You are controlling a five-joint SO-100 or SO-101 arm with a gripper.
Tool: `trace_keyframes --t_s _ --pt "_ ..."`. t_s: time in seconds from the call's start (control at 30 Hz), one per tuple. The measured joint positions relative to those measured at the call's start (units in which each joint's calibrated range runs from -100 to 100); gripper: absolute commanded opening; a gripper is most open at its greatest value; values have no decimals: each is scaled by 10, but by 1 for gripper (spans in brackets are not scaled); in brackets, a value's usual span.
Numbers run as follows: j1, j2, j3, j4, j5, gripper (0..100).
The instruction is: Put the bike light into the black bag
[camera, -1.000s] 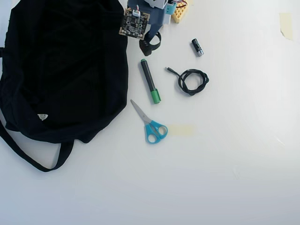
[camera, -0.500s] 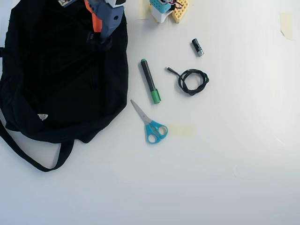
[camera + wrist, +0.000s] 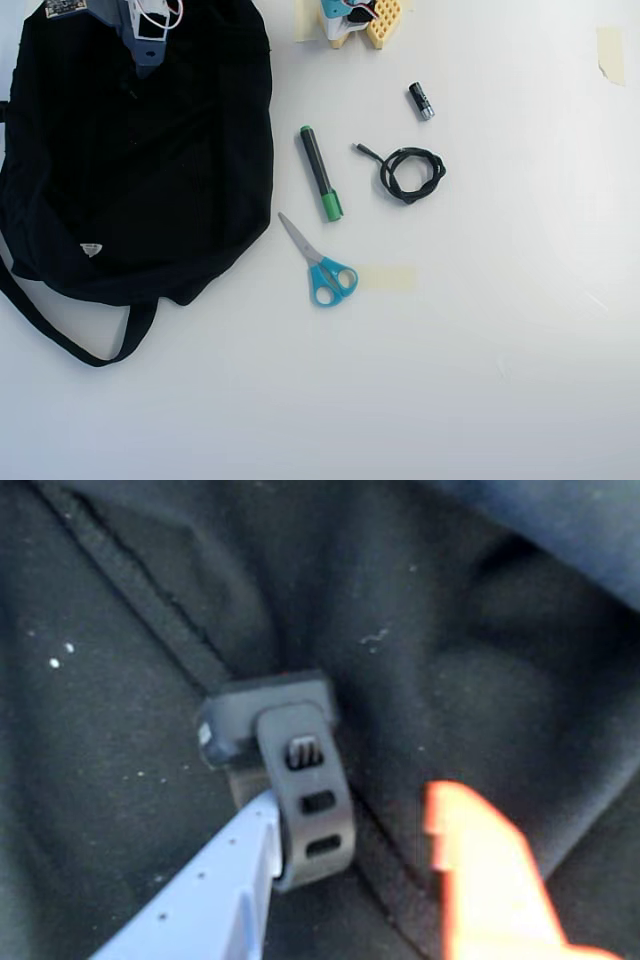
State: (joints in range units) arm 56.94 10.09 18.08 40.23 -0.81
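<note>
No legible text, labels or numbers anywhere.

Bike light (image 3: 285, 770) on black bag (image 3: 140, 180) fabric

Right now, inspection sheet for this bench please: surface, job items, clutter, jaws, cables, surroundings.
Surface: white table, bare in its lower half, with a pale tape patch.
Job's things: black bag lies at the left in the overhead view; bike light rests on the bag's fabric in the wrist view.
Clutter: green marker, blue scissors, small black-and-silver cylinder.
Grippers: gripper open, one white and one orange jaw; the white one touches the light's strap.
Cables: coiled black cable right of the marker.
Surroundings: tape piece at the right edge.
</note>
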Motion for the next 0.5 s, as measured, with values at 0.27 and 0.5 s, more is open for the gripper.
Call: trace_keyframes --t_s 0.27,0.5 --pt "-17 1 -59 67 0 31" --pt "-73 -66 -129 170 0 32"
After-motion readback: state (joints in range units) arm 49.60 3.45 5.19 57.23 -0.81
